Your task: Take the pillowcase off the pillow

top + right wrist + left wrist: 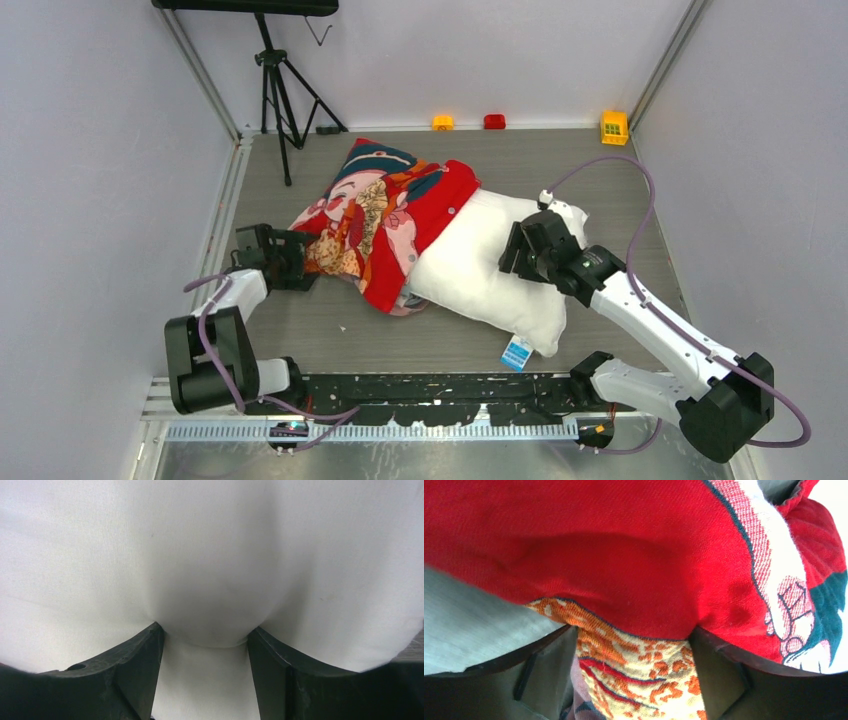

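The red printed pillowcase [385,215] lies at mid-table and still covers the left end of the white pillow [490,270]. The pillow sticks out to the right, and its blue tag [517,352] is at the near end. My left gripper [303,258] is closing on the pillowcase's left edge. In the left wrist view, orange-and-gold patterned cloth [644,675] is bunched between the jaws of the left gripper [631,680]. My right gripper [513,250] is closing on the pillow's top. In the right wrist view, a fold of white pillow [205,605] lies between the open jaws of the right gripper [205,680].
A black tripod [277,95] stands at the back left. An orange-yellow brick [442,122], a red brick [494,121] and a yellow brick [614,127] sit along the back wall. Grey walls close in both sides.
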